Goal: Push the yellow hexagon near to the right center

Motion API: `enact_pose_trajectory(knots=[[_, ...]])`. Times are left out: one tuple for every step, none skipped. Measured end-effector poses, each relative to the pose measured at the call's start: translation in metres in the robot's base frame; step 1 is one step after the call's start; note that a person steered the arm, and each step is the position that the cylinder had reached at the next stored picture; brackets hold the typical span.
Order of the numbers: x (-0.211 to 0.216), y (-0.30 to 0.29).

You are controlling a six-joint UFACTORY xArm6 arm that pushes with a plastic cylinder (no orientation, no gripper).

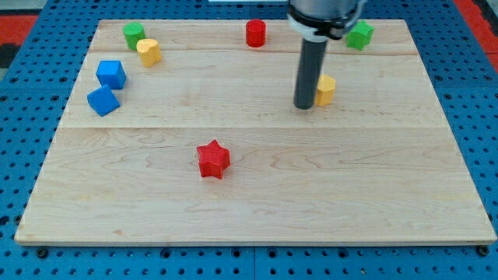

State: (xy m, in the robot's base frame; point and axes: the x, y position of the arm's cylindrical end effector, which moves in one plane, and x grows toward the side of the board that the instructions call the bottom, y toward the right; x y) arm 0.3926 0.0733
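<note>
Tip (304, 106) beside yellow hexagon (327, 90) on its right, red star (213, 159) well apart

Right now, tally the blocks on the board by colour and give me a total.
Green: 2, the green block and the green star
Yellow: 2, the yellow block and the yellow hexagon, beside my tip
Blue: 2, the upper blue cube and the lower blue cube
Red: 2, the red cylinder and the red star
Total: 8

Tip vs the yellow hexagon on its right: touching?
Cannot tell. In the camera view my tip overlaps the yellow hexagon's left edge, hiding any contact or gap.
</note>
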Motion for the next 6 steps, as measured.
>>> enact_pose_trajectory(knots=[[-0.022, 0.017], [-0.033, 0.011], [-0.040, 0.036], [-0.038, 0.077], [-0.038, 0.089], [-0.038, 0.039]])
